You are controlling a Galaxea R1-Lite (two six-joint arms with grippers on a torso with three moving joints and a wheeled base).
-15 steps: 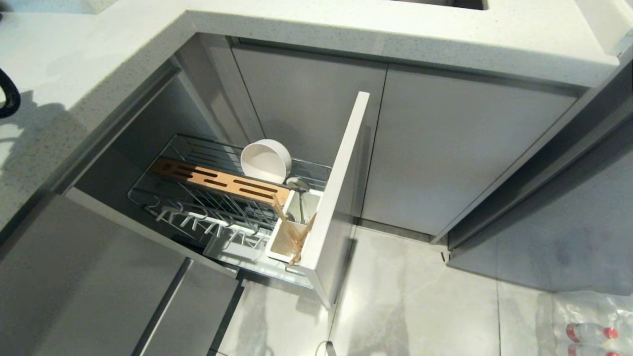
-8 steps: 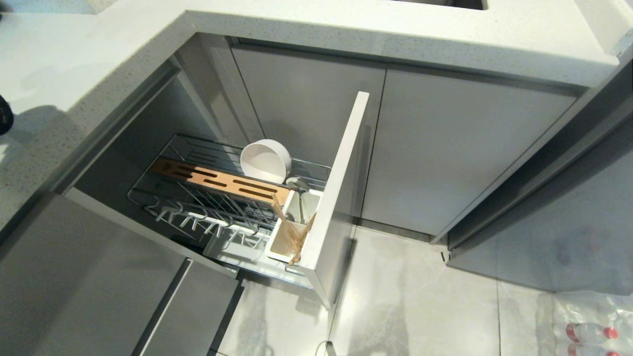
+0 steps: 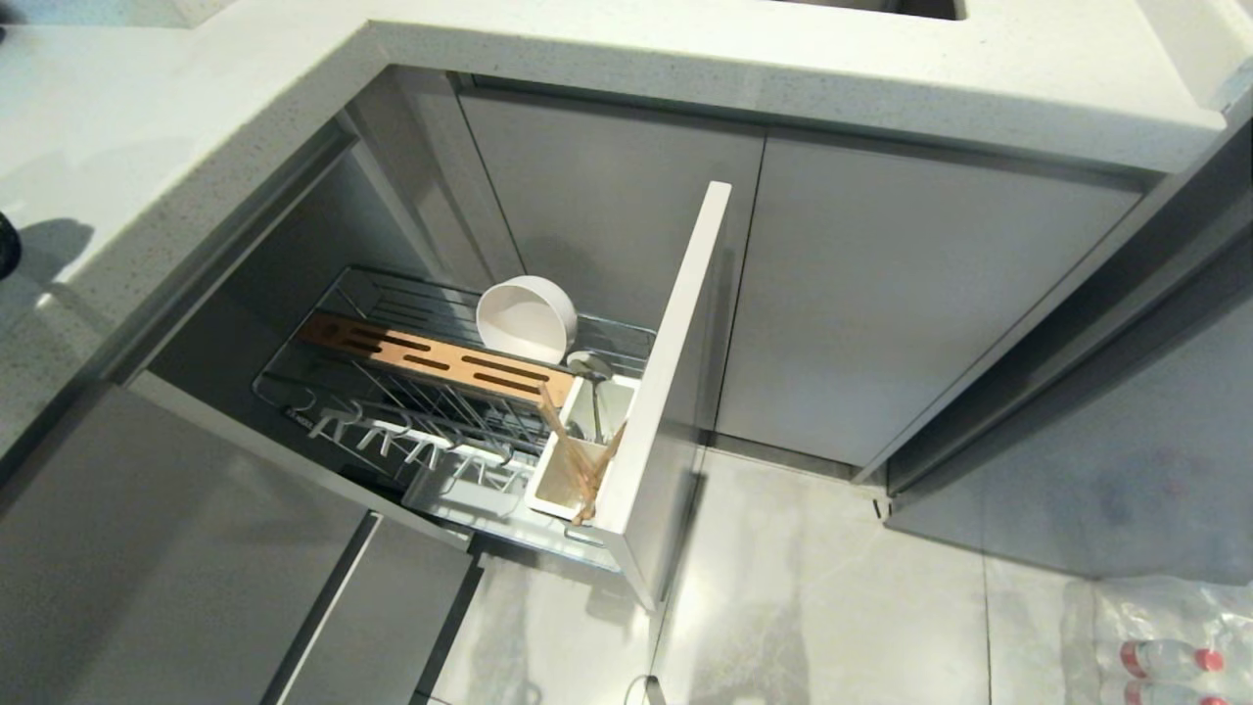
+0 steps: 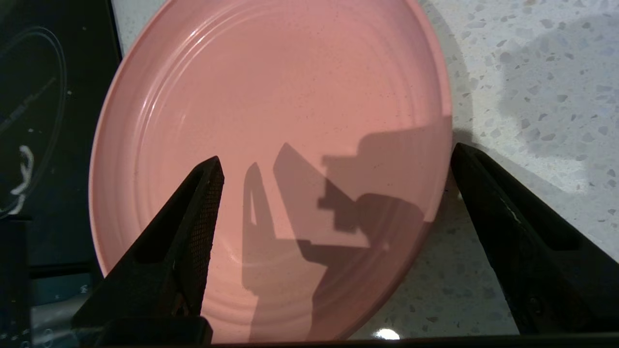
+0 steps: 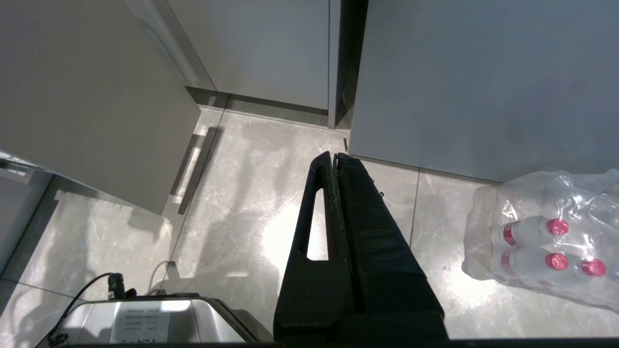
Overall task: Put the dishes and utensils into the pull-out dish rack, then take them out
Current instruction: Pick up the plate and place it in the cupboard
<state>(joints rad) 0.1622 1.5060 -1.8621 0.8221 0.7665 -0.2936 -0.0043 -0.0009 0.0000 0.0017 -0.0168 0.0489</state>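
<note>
left arm lowered, left tool (image 4: 333,164) spread, pink plate (image 4: 271,121) beneath

- Bright overhead light; hard-edged gripper shadow across the pink plate (image 4: 271,145), softer shade on the speckled countertop (image 4: 532,72) beside it.
- Glare patches on the floor tiles (image 5: 271,232) near the bottled-water pack (image 5: 546,241).
- Dim under the countertop, around the pull-out dish rack (image 3: 323,392).

Left claw (image 4: 333,164) spread wide; right claw (image 5: 334,157) closed, apparently parked.
</note>
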